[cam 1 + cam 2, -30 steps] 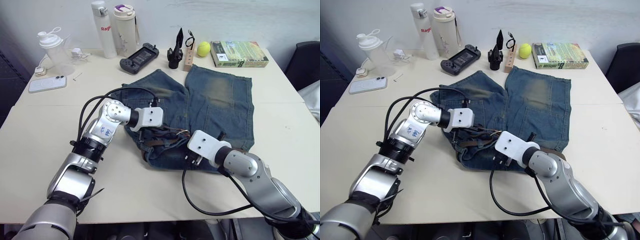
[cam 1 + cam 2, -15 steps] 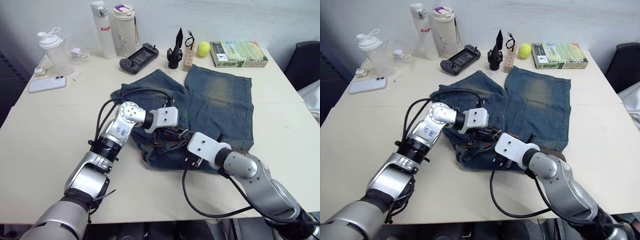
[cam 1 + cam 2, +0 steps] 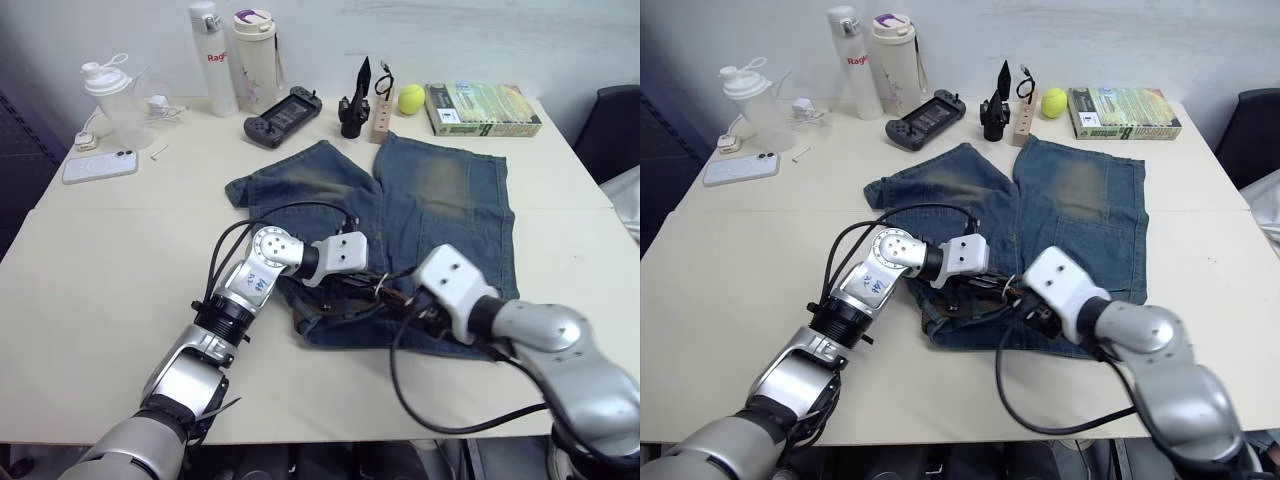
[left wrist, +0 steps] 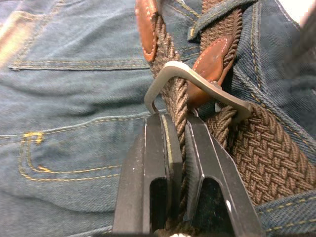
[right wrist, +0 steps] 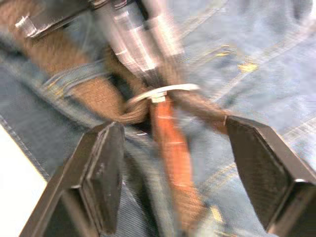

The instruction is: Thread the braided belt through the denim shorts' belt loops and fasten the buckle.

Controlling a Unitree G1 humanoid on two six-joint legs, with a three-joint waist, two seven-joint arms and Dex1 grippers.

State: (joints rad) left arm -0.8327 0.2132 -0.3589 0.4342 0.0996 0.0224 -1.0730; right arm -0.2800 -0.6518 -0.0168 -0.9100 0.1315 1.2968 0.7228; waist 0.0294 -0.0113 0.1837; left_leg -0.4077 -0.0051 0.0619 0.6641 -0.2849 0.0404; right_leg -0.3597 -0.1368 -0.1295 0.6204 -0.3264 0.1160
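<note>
Bottles, game controller, ball, book.

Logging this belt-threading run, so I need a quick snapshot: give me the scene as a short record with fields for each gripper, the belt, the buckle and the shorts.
left gripper: shut on the braided belt, pinching a strand just below the buckle
right gripper: open, fingers spread to either side of the belt's leather tip
braided belt: lying along the waistband, one part passing under a belt loop
buckle: metal frame, belt running through it
denim shorts: flat on the table, waistband nearest the robot
</note>
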